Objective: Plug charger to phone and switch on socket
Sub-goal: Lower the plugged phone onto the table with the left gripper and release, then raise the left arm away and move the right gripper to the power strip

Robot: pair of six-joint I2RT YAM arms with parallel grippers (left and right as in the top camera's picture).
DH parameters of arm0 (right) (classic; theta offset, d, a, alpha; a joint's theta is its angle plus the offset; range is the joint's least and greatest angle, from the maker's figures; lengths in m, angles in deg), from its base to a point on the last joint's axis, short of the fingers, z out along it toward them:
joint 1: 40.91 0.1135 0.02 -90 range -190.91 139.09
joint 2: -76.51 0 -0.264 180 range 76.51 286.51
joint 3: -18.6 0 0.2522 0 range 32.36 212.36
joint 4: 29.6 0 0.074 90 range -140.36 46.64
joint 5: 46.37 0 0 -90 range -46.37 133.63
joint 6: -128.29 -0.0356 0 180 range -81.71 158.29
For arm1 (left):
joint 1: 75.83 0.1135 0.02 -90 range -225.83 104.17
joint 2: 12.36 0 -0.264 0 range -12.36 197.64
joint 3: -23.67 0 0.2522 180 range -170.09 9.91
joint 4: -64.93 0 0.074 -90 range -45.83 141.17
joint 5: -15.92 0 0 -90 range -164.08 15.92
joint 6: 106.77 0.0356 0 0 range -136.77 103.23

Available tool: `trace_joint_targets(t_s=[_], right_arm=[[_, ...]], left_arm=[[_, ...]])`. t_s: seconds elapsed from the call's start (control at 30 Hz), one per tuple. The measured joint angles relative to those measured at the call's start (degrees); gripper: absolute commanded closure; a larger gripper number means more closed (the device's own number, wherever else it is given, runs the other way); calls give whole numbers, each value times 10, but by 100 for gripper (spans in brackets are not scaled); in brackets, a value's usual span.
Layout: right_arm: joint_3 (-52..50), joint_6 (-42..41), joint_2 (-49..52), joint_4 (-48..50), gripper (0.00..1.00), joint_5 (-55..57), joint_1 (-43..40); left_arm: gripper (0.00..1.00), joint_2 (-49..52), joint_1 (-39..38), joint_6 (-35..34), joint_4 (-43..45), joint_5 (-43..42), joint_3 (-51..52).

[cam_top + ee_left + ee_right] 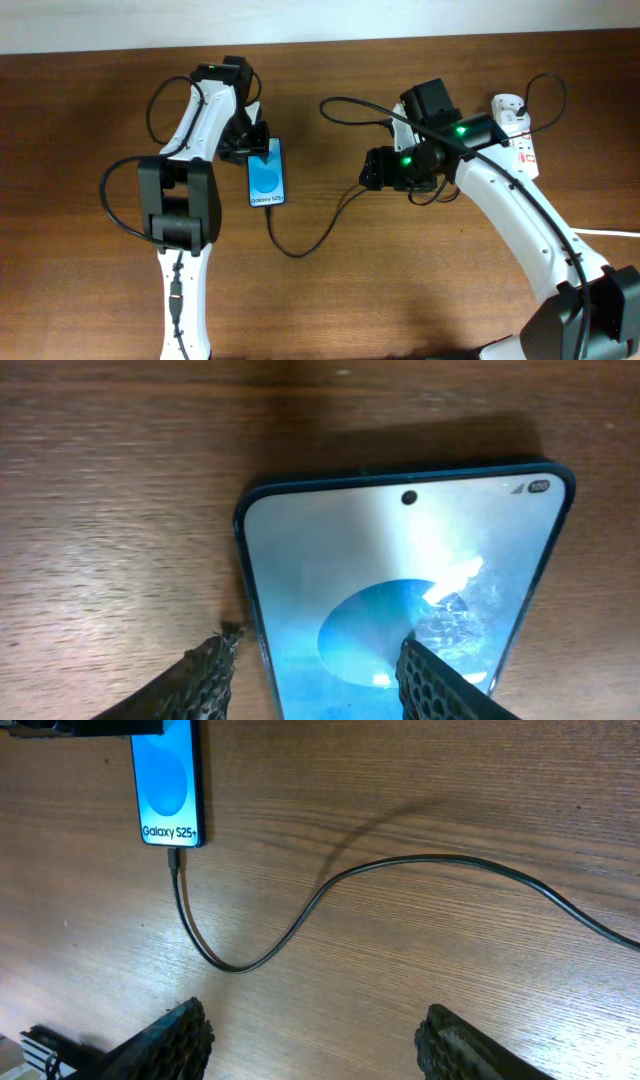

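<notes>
The phone lies flat on the table with its blue screen up. It also shows in the left wrist view and the right wrist view. The charger cable ends in a small black plug tip that meets the phone's bottom edge and looks inserted. My left gripper is open at the phone's top end, with one finger on the table beside the phone's edge and the other over the screen. My right gripper is open and empty above bare wood. The white socket strip lies at the far right.
The charger cable curves across the table from the phone toward the right arm. Thicker black robot cables loop near both arms. The socket's thick white cord runs off the right edge.
</notes>
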Motion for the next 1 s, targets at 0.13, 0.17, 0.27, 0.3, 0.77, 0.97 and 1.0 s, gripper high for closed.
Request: trace_joint_targets(t_s=[0.13, 0.17, 0.27, 0.3, 0.77, 0.97, 1.0], right_arm=[[0, 0, 0, 0, 29, 0, 0], [0, 0, 0, 0, 29, 0, 0], [0, 0, 0, 0, 30, 0, 0], [0, 0, 0, 0, 30, 0, 0], [119, 72, -154, -158, 25, -13, -368], [121, 70, -70, -75, 24, -15, -605], [121, 68, -34, -33, 24, -15, -618]], left_arm=[[44, -15, 8, -2, -13, 35, -15], [43, -35, 9, -2, -13, 37, -15], [41, -153, 9, -2, -11, 39, -20], [38, -185, 10, -2, -11, 39, -22], [1, -477, 27, -8, -32, 41, -26], [1, -477, 27, -8, -37, 41, -26], [1, -477, 27, -8, -37, 41, -26]])
